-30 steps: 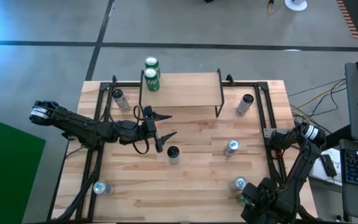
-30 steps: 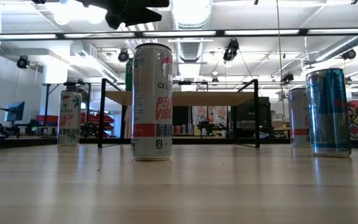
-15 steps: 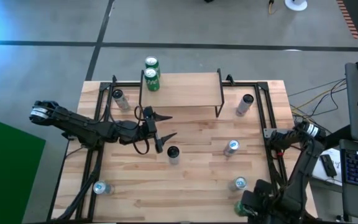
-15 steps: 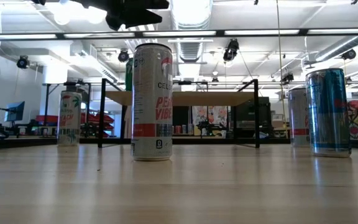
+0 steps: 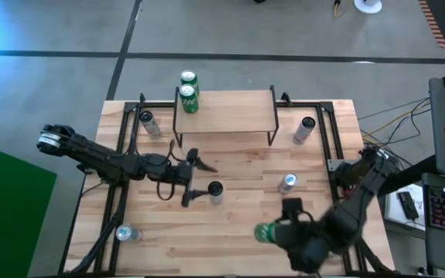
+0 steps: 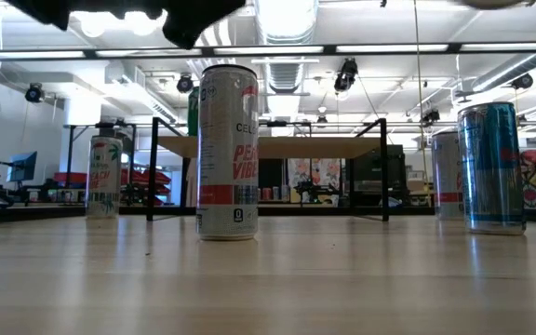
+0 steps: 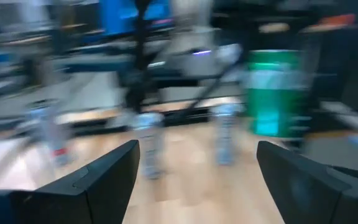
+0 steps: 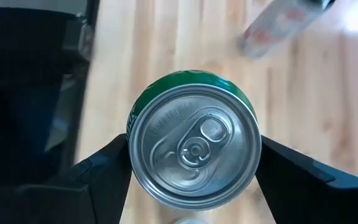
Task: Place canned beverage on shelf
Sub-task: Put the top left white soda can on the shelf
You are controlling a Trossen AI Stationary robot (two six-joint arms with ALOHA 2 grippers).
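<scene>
My right gripper (image 5: 269, 232) is shut on a green can (image 8: 194, 146) with a silver top, above the table's near middle-right. My left gripper (image 5: 191, 177) is open and empty, just left of a black-topped can (image 5: 215, 189) that stands on the table. The shelf (image 5: 224, 112) stands at the table's far middle on black wire legs. Two green cans (image 5: 188, 96) stand upright at its far left corner. In the low view a tall white can (image 6: 228, 154) stands in front of the shelf (image 6: 268, 146). My right gripper pinches the green can's side wall (image 8: 137, 109) between its two fingers (image 8: 98, 180), one on each side, just below the rim. The can's silver top faces the wrist camera. The can is lifted clear of the table.
Slim cans stand on the table at the far left (image 5: 147, 120), the far right (image 5: 306, 127), right of centre (image 5: 287, 183) and the near left (image 5: 126, 233). A blue can (image 6: 491, 167) shows at the low view's right. Black frame rails run along the table's left and right sides.
My right gripper has swung from the table's near right corner toward the left and a little farther in, carrying the green can. My left gripper has turned and moved a little toward the near edge, beside the black-topped can.
</scene>
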